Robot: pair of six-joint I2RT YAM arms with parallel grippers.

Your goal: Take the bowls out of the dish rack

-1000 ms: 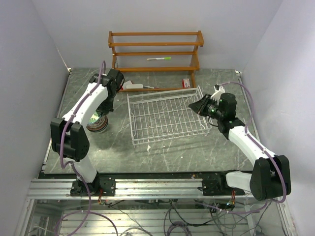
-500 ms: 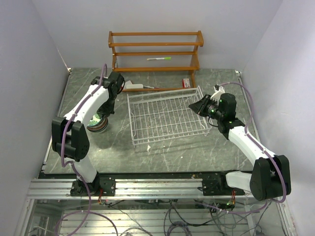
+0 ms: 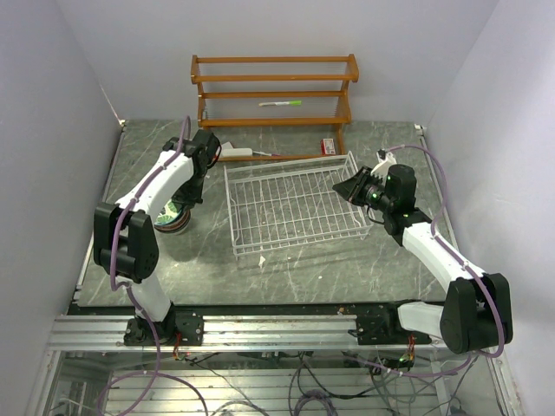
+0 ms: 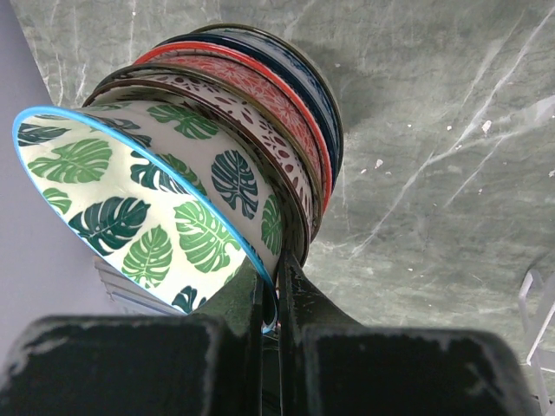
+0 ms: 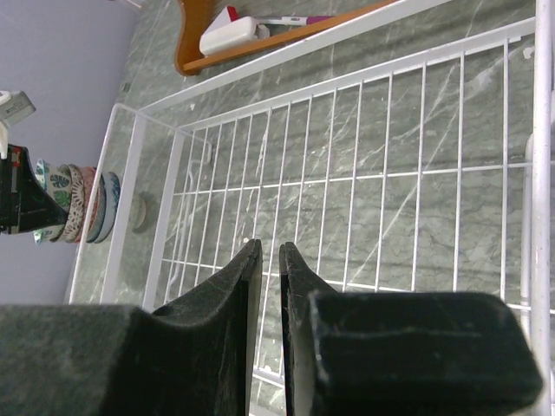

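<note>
**A:** What has moved in the last second?

**B:** Only the left arm. Seen from above, it has eased a little down toward the desk. Its forearm now covers more of the stack of bowls point(image 3: 173, 221) than it did. The right arm has not shifted.

**A:** And the left fingers?

**B:** The left fingers point(image 4: 282, 286) are pinched onto the blue-edged rim of the leaf-print bowl point(image 4: 147, 199). That bowl is the top one of the stack and looks tilted rather than seated level. I judge it is being settled into place, not yet let go.

**A:** Where are the rest of the bowls?

**B:** Nested under it on the desk point(image 3: 286, 277), to the left of the rack and apart from it. I see brown-patterned, red and dark blue rims. The rims crowd too closely for a sure count, though it looks like about six.

**A:** Is anything left in the rack?

**B:** No bowl shows in either view of it, only bare white wire with the desk showing through. So the unloading looks nearly finished. What remains is releasing this last bowl.

**A:** And the right side?

**B:** The right fingers point(image 5: 258, 264) hang over the rack's right end. They are drawn nearly together with a thin gap and hold nothing. The wooden shelf point(image 3: 273, 78) behind plays no part.
</note>
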